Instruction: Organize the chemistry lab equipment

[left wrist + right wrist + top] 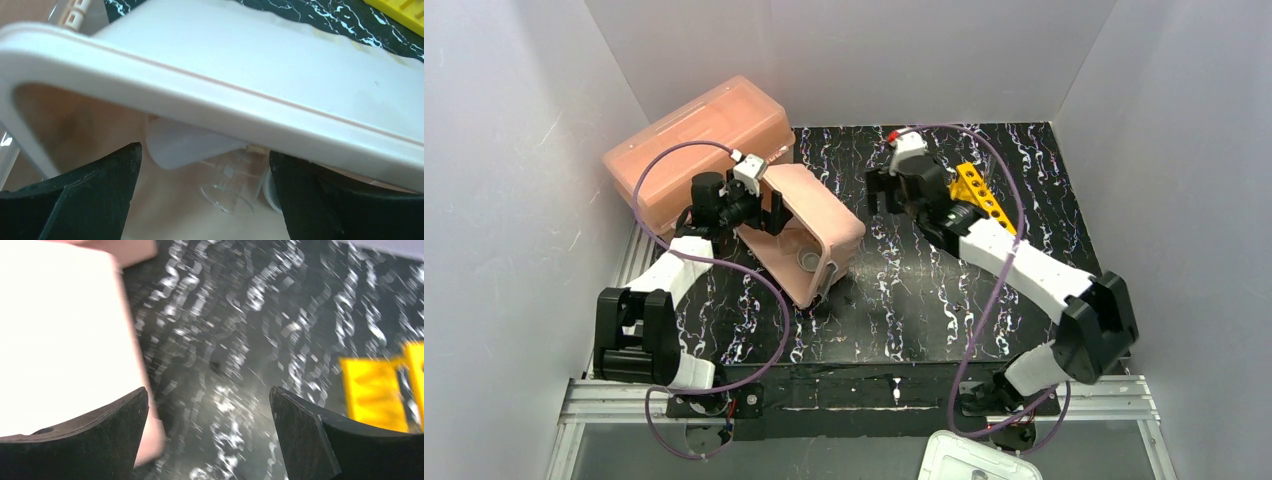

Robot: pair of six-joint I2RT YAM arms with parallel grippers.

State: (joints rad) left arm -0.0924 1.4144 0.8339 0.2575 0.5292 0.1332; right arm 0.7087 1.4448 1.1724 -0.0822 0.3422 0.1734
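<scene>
The pink tub (pixel 824 235) lies tipped on its side, its opening towards my left arm. My left gripper (pixel 772 208) is open at the tub's mouth. In the left wrist view the open gripper (pixel 205 150) sits just under the tub's rim (pixel 280 105). Inside lie a small clear beaker (pixel 235 182), a white rounded item (pixel 182 145) and the edge of a white dish (pixel 267 189). The yellow holed rack (pixel 980 195) lies on the mat beside my right arm and shows in the right wrist view (pixel 380 390). My right gripper (pixel 880 193) is open and empty above the mat (pixel 208 390).
A large pink lidded box (pixel 694 150) stands at the back left, close behind the tub. White walls enclose the black marbled mat (pixel 904 300) on three sides. A white lid (pixel 974 460) lies below the table's near edge. The tub's side fills the left of the right wrist view (pixel 60 330).
</scene>
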